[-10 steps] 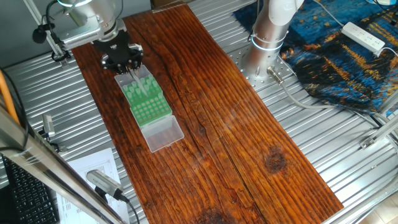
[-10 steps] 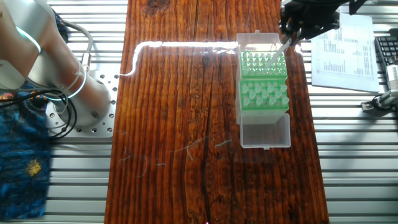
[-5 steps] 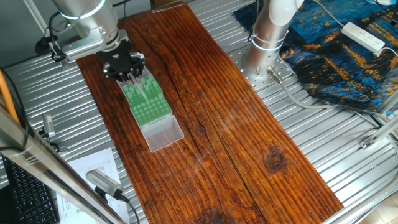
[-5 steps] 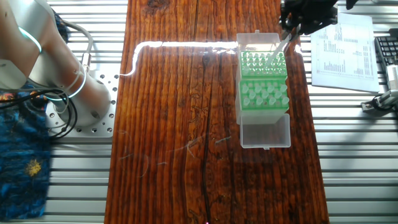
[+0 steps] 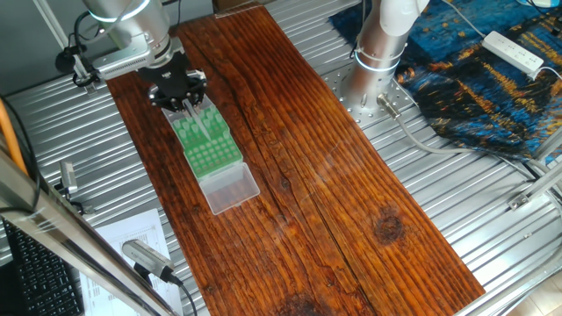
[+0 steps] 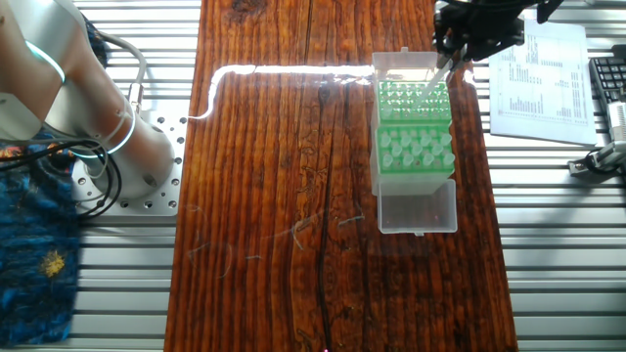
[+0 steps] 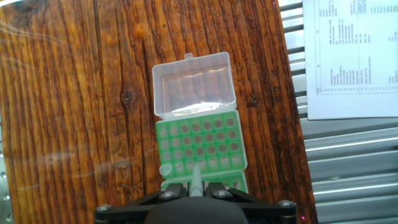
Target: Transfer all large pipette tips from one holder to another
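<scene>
My gripper (image 7: 195,189) is shut on one large pipette tip (image 7: 195,178), a translucent whitish cone that points down between the fingers. It hangs over a green holder (image 7: 199,144) whose rows of holes look empty. A second green holder's edge shows at the bottom, with one tip (image 7: 165,170) standing beside it. In one fixed view the gripper (image 5: 186,104) holds the tip (image 5: 204,125) slanted over the green holders (image 5: 209,147). In the other fixed view the gripper (image 6: 448,61) is at the top end of the holders, and the lower section carries whitish tips (image 6: 416,149).
A clear lid (image 7: 194,84) lies open beyond the empty holder. Another clear lid (image 6: 418,205) lies at the far end. A printed sheet (image 6: 538,68) lies beside the wooden board (image 6: 284,176). The robot base (image 5: 382,44) stands across the board.
The gripper, still holding the tip, has shifted slightly over the end of the green holders. The holders and lids have not moved.
</scene>
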`<action>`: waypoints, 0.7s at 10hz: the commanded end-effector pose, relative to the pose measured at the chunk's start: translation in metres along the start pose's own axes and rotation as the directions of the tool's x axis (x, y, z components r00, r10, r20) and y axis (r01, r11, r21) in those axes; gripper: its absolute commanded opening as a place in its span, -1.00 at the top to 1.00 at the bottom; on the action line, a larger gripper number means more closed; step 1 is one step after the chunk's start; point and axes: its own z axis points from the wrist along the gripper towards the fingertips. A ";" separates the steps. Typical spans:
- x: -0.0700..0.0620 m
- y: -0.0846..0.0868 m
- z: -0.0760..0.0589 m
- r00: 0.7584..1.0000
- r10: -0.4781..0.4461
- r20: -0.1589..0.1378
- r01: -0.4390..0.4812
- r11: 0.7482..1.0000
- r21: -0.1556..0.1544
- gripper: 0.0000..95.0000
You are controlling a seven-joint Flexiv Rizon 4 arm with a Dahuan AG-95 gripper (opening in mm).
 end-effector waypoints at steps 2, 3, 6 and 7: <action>-0.001 0.001 -0.001 1.000 0.000 -0.003 0.000 1.000 -0.001 1.00; 0.000 0.001 -0.001 1.000 0.001 -0.004 -0.001 1.000 -0.001 1.00; 0.001 0.002 -0.002 1.000 -0.004 0.001 0.004 1.000 -0.004 1.00; 0.000 0.003 -0.003 1.000 -0.006 0.003 0.006 1.000 -0.006 1.00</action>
